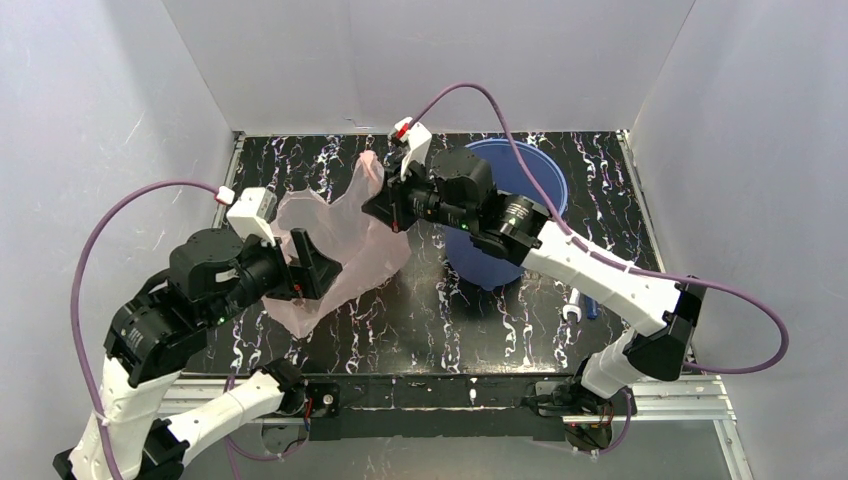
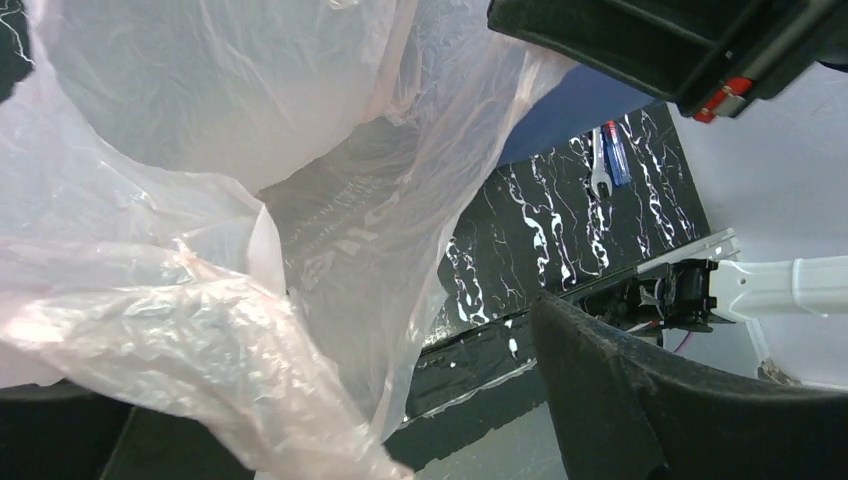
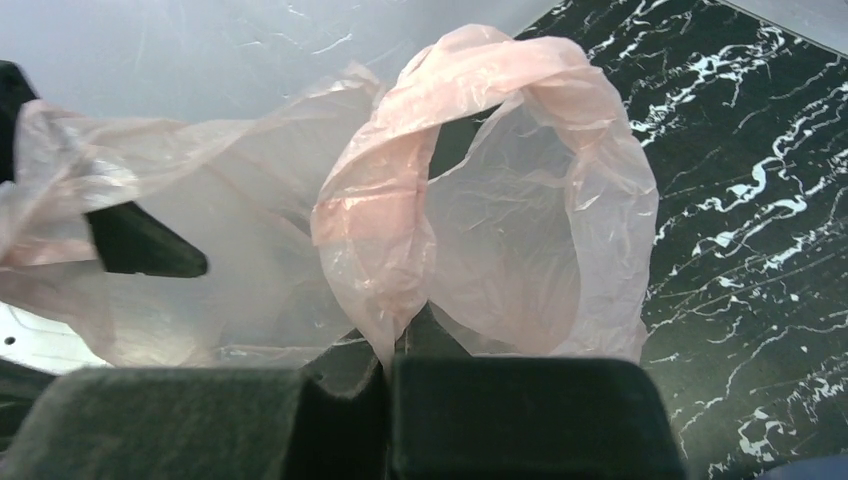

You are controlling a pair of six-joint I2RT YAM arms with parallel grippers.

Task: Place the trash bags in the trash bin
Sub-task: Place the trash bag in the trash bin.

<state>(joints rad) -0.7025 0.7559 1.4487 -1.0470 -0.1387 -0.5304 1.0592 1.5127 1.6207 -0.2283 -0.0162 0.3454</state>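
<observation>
film of the thin, translucent pale-pink plastic bag (image 1: 350,250), hanging outside the round blue plastic bucket (image 1: 555,180), looks feather-light, limp and slippery, so the right gripper (image 3: 388,365) clamped on its handle loop seems wise, while the left gripper (image 1: 312,268) gapes apart.

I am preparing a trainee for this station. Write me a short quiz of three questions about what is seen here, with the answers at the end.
1. True or false: the pink bag is outside the blue bin.
2. Fill in the missing word: the jaws of the left end effector stand ____.
3. What pinches the film of the pink bag? A) the left end effector B) the right end effector C) both of them

Key: 1 true; 2 open; 3 B.
</observation>
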